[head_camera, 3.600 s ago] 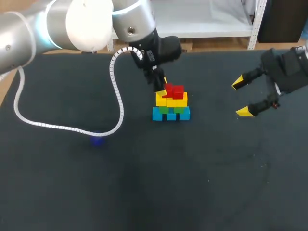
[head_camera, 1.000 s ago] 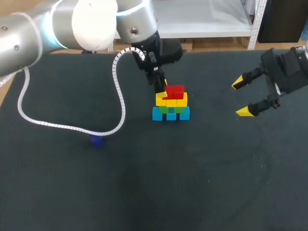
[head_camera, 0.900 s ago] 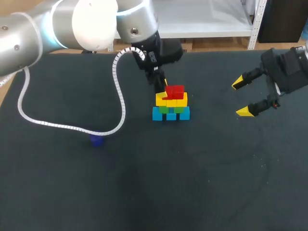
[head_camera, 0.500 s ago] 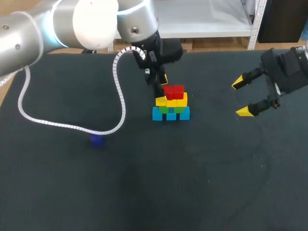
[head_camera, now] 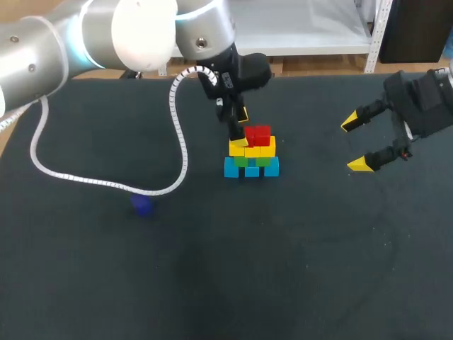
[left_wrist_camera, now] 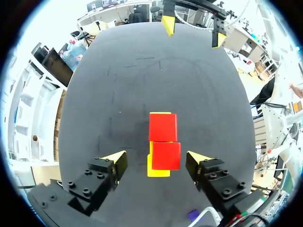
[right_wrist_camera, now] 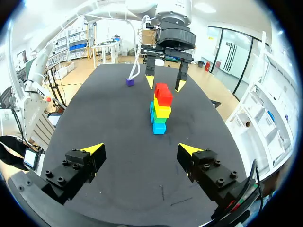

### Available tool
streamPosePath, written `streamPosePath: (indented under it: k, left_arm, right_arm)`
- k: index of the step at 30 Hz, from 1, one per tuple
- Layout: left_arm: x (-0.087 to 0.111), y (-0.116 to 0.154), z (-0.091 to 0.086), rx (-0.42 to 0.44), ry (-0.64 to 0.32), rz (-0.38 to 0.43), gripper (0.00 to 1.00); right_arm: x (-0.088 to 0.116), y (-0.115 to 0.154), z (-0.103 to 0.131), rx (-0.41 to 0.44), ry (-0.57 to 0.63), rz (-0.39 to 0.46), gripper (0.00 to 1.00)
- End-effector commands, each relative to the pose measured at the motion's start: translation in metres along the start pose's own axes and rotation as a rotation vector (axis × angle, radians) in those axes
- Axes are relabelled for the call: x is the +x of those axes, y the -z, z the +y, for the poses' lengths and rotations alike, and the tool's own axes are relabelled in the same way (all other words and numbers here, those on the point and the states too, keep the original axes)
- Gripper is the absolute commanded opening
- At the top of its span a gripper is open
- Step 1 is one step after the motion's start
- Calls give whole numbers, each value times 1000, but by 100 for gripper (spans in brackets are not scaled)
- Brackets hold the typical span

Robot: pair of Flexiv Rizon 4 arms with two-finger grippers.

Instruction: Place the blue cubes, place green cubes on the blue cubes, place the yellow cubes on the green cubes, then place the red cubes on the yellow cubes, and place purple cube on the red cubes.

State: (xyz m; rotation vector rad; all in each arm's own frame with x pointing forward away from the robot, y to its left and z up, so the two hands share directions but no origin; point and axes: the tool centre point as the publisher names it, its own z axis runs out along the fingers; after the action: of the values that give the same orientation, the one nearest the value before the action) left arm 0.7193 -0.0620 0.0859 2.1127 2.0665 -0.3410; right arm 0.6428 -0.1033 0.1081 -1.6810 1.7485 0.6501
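Note:
A small tower stands mid-table: blue cubes (head_camera: pixel 251 168) at the base, green cubes (head_camera: pixel 251 161) on them, yellow cubes (head_camera: pixel 253 149) above, two red cubes (head_camera: pixel 257 134) on top. In the left wrist view the red cubes (left_wrist_camera: pixel 164 140) lie side by side over a yellow cube (left_wrist_camera: pixel 157 171). My left gripper (head_camera: pixel 238 125) hangs open just above the tower's far left side; its tips straddle the red pair without touching it (left_wrist_camera: pixel 156 157). The purple cube (head_camera: pixel 143 205) lies alone at the front left. My right gripper (head_camera: pixel 357 142) is open and empty, well off to the tower's right.
The left arm's white coiled cable (head_camera: pixel 92 183) droops onto the dark mat close to the purple cube. In the right wrist view the tower (right_wrist_camera: pixel 160 111) stands ahead of my right gripper (right_wrist_camera: pixel 141 150), with the left gripper (right_wrist_camera: pixel 164 83) behind it.
My left gripper has opened, letting go of a red cube on top of the tower. The right arm has not moved.

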Motion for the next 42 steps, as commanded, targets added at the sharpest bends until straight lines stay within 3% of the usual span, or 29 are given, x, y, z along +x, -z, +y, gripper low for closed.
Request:
streamPosePath:
  k: [1,39,41,42]
  left_arm:
    - [-3,0,6,8,2,10,80]
    - [-2,-2,15,14,10,13,82]
    - [-2,-2,15,15,2,9,100]
    - [-2,-1,13,17,0,5,100]
  right_arm:
    - [1,-1,-1,-1,1,-4,100]
    - [1,-1,-1,-1,1,-4,100]
    - [1,-1,-1,-1,1,-4,100]
    - [1,-1,-1,-1,1,-4,100]
